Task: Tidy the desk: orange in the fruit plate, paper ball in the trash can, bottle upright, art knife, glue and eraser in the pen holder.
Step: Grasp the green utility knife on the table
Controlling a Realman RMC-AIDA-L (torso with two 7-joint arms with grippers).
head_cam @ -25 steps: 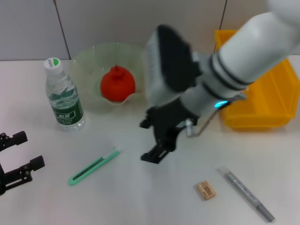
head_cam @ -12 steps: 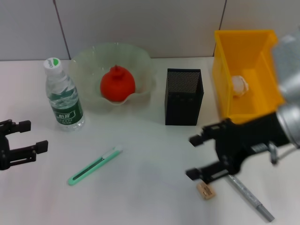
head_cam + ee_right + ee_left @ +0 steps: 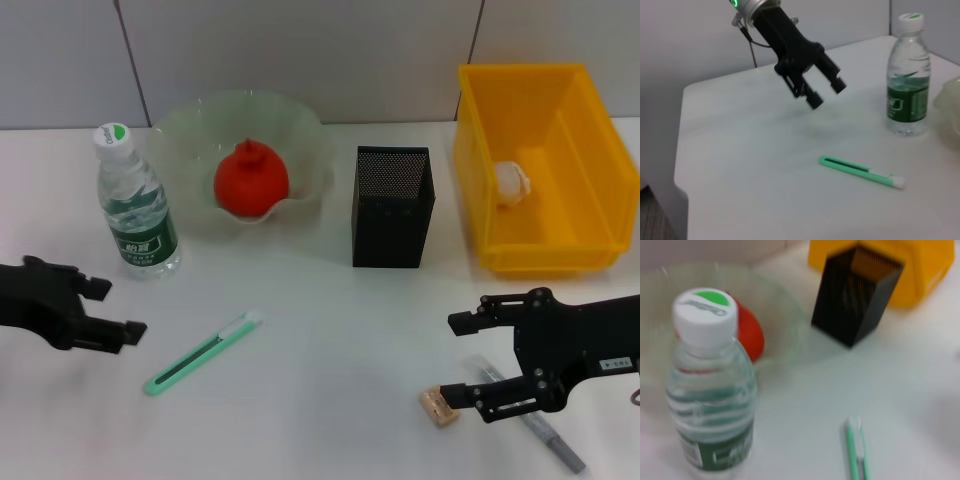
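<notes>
From the head, I am seeing my right gripper (image 3: pixel 470 365) open, near the eraser (image 3: pixel 438 408) and glue (image 3: pixel 527 418). My left gripper (image 3: pixel 112 310) is open too, left of the knife (image 3: pixel 202 353). The holder (image 3: pixel 392 206) is standing farther back.

From the left wrist, the bottle (image 3: pixel 710 385) is standing up and the orange (image 3: pixel 747 332) is sitting in the plate (image 3: pixel 785 315).

From the right wrist, I should be lining the left gripper up across the knife's thin body.
</notes>
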